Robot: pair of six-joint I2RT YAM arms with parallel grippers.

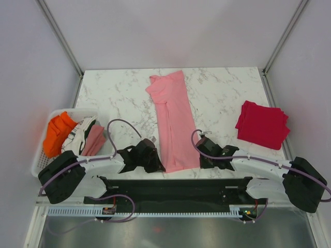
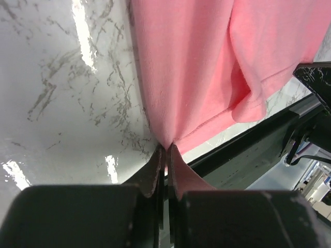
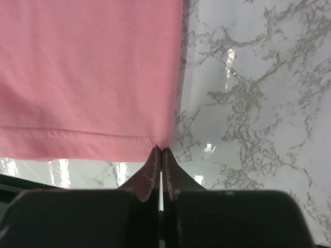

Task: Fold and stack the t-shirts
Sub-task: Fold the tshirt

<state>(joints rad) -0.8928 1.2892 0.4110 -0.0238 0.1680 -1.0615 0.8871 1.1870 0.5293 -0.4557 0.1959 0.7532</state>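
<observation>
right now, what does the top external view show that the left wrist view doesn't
Only the top external view: the folded red t-shirt at the right, the basket of clothes at the left, and the full length of the pink t-shirt. Only the left wrist view: a close look at the left tool pinched shut on a near corner of that shirt. Both show the pink t-shirt, the left tool and the marble table.

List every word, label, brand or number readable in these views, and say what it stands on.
No text can be read in any view.
pink t-shirt: plain, no print or tag showing.
red t-shirt: plain, no print showing.
white garment in the basket: dark markings, too small to tell whether they are lettering.
</observation>
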